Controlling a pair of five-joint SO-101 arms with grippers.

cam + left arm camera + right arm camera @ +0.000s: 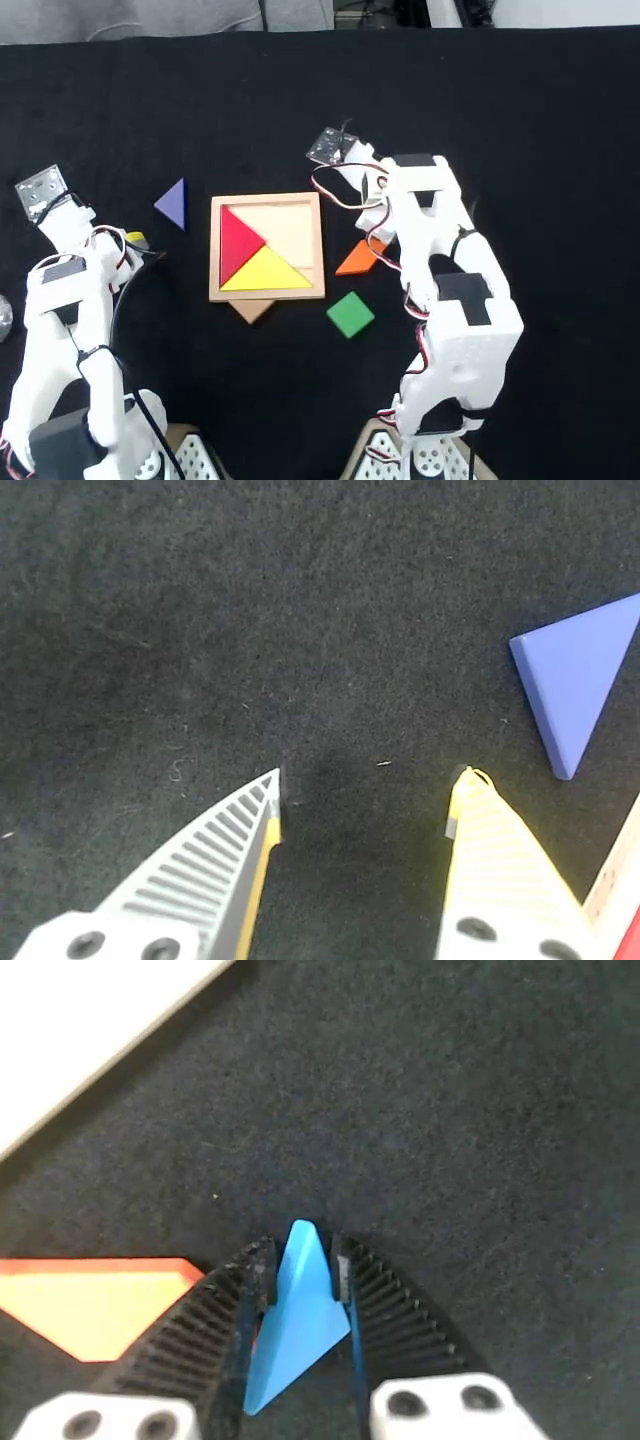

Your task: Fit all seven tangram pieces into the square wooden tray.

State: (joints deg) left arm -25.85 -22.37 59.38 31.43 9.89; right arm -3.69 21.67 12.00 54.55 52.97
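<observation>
The square wooden tray (316,245) lies mid-table with a red triangle (238,243) and a yellow triangle (265,271) inside it. Left of it rests a violet-blue triangle (173,204) (575,675). My left gripper (368,785) (140,242) hovers open over bare cloth beside that triangle, with nothing between its fingers. My right gripper (300,1250) is shut on a small light-blue triangle (295,1315), just right of the tray. An orange parallelogram (360,257) (100,1300) lies next to it. A green square (350,314) and a tan triangle (251,309) sit near the tray's front edge.
Black cloth covers the table. The tray's corner (612,880) is close to my left gripper's yellow finger (490,850). A pale edge (90,1030) crosses the right wrist view's corner. Both arm bases stand at the front edge.
</observation>
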